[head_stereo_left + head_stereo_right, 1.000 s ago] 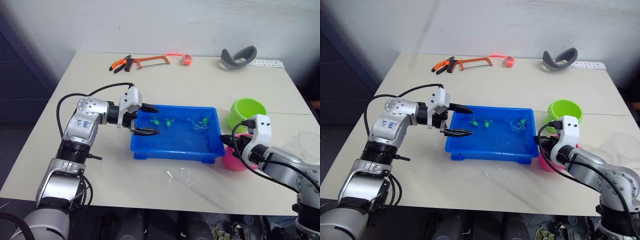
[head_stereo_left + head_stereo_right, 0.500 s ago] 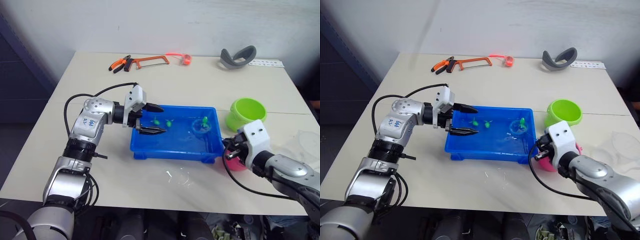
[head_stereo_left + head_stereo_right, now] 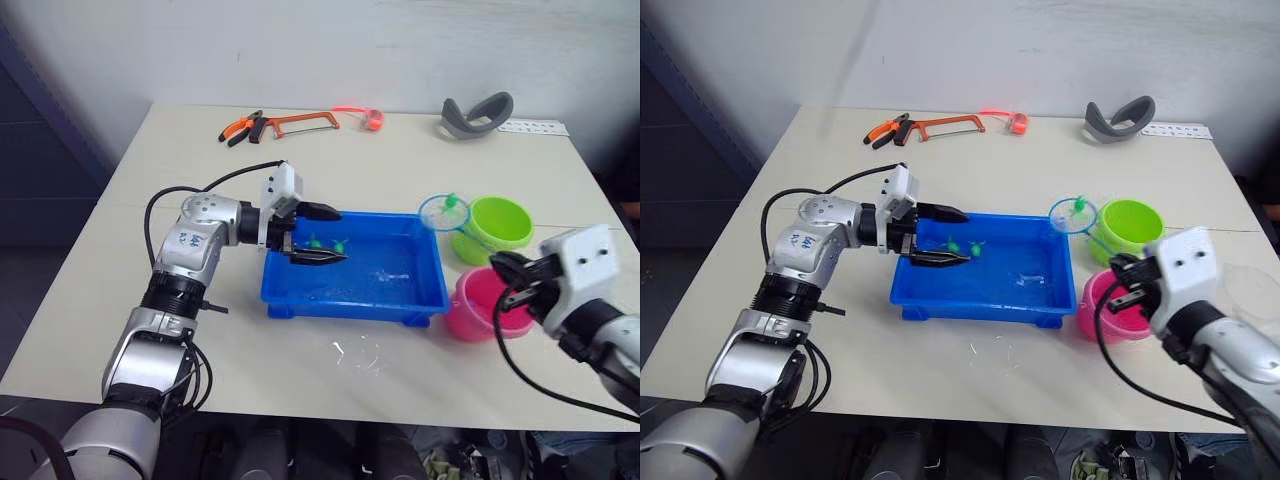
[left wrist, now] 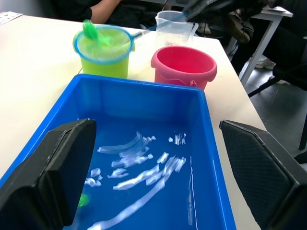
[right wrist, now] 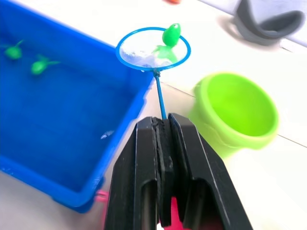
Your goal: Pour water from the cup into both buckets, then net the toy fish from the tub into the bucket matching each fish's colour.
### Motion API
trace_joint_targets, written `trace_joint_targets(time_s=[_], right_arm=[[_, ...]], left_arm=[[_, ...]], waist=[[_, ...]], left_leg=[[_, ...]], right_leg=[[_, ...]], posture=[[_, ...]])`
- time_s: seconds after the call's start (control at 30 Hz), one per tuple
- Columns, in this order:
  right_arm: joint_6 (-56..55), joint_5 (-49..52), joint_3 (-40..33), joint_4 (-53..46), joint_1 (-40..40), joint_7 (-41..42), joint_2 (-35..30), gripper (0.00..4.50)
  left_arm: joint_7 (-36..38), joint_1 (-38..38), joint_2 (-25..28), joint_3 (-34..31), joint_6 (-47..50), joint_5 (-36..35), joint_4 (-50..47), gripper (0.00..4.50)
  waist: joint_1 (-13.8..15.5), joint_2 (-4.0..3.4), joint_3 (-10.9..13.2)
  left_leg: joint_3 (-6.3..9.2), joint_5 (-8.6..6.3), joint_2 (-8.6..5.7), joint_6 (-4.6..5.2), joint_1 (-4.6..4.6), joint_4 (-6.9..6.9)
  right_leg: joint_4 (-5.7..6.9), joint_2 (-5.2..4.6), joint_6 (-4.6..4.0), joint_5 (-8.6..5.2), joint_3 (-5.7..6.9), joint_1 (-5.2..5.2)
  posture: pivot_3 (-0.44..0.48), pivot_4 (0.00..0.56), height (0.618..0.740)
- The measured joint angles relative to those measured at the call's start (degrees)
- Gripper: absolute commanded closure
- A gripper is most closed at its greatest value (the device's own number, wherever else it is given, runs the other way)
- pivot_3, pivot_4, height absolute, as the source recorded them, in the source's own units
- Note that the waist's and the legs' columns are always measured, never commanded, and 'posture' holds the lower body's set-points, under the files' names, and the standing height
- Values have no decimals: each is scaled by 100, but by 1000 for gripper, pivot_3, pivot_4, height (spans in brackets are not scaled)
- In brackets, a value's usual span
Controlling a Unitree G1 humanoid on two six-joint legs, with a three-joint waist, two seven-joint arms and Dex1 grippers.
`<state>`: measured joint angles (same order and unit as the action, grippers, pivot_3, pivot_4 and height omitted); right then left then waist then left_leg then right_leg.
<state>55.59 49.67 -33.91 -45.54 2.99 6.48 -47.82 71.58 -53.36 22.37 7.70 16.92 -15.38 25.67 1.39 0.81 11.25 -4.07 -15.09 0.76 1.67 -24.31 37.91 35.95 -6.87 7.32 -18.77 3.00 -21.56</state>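
Note:
The blue tub [image 3: 410, 285] holds water and two green toy fish [image 3: 313, 241] near its left end. My left gripper [image 3: 318, 236] hangs open over that end, with nothing between its fingers [image 4: 53, 167]. My right gripper [image 5: 162, 122] is shut on the net's thin handle. The net hoop [image 3: 443, 212] is raised over the tub's far right corner with a green fish [image 5: 171, 34] in it, just left of the green bucket [image 3: 495, 225]. The pink bucket [image 3: 472, 308] stands in front of the green one, under my right gripper. The clear cup [image 4: 175, 28] stands to the right of the buckets.
A hacksaw [image 3: 300, 123], pliers [image 3: 240, 127] and a small orange object [image 3: 372, 119] lie at the table's far side. A grey curved band [image 3: 477, 112] and a white strip [image 3: 535, 127] sit at the far right. Spilt water [image 3: 360, 352] lies in front of the tub.
My right gripper has lifted the net out of the tub's water with a green fish, up and right towards the green bucket. My left gripper has shifted a little right over the tub.

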Motion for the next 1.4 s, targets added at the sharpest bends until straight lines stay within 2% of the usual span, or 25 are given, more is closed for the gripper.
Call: trace_joint_targets(time_s=[0.13,0.33,0.37,0.43,0.47,0.8,0.97,1.0,1.1,1.17,1.27,1.3,1.4], right_arm=[[106,-213,-396,465,18,236,-462,4500],[-29,-710,-368,787,192,481,-784,4500],[-230,-1073,-285,956,355,645,-984,4500],[-1316,-2468,291,1459,935,1109,-1807,4500],[-1704,-2874,474,1644,989,1206,-1946,4500],[-4587,-5869,1176,3048,948,1749,-2863,4500],[-5202,-6446,1176,3268,811,1881,-2887,4500],[-5226,-6454,1176,3287,760,1928,-2874,4500],[-4783,-5912,1020,3136,298,2223,-2282,4500],[-3577,-4726,854,2598,-271,2581,-1522,4500],[-2369,-3611,842,2053,-768,2792,-1113,4500],[-1736,-2965,786,1757,-1132,2792,-832,4500],[-542,-1679,739,1264,-1550,2797,-542,4500]], left_arm=[[43,-48,-66,0,-83,1,40,24],[53,-48,-112,0,-95,1,111,24],[54,-48,-106,-2,-96,1,121,24],[40,-48,-105,-4,-80,0,108,24],[23,-48,-108,-5,-71,-1,85,24],[-122,-5,-79,-94,87,-24,-257,24],[-197,-5,-82,-103,150,-43,-268,24],[-204,-5,-82,-105,164,-49,-269,24],[-206,-4,-76,-107,176,-56,-269,24],[-203,11,93,-110,178,-53,-269,24],[-183,68,297,-119,189,-53,-318,24],[-153,169,461,-122,212,-52,-365,24],[-61,454,836,-129,285,-46,-513,24]], waist=[[-2,0,0],[-2,-1,0],[-3,-1,0],[-6,-1,0],[-5,-1,0],[-11,-2,1],[-8,-2,1],[-10,-3,1],[-8,0,2],[-22,0,3],[-55,-6,1],[-95,-7,1],[-127,-9,2]], left_leg=[[-2,-1,-1,2,0,-1],[-3,-1,-3,1,0,-1],[-4,0,-2,0,0,-1],[-7,1,-3,-1,2,0],[-8,3,-3,-5,3,1],[-10,9,1,-16,4,2],[-11,12,1,-20,4,3],[-10,12,1,-21,4,4],[-5,16,5,-28,4,6],[2,18,13,-34,5,8],[3,19,17,-35,9,5],[3,19,18,-35,11,4],[14,16,19,-35,8,0]], right_leg=[[-3,0,0,0,-1,0],[-2,2,0,0,-2,-1],[-2,3,0,0,-3,-2],[-3,5,1,0,-6,-1],[-2,6,1,0,-7,-2],[-3,10,2,0,-8,-2],[-2,10,2,0,-9,-1],[-2,10,2,0,-9,-1],[-1,17,2,0,-8,2],[2,22,1,1,-7,3],[4,25,0,1,-7,3],[7,23,-3,2,-8,3],[5,19,-6,0,-3,5]], posture=[[0,150,740],[0,150,740],[0,150,740],[0,150,740],[0,150,740],[0,150,740],[0,150,740],[0,150,740],[0,150,740],[0,150,740],[0,150,740],[0,150,740],[0,150,740]])
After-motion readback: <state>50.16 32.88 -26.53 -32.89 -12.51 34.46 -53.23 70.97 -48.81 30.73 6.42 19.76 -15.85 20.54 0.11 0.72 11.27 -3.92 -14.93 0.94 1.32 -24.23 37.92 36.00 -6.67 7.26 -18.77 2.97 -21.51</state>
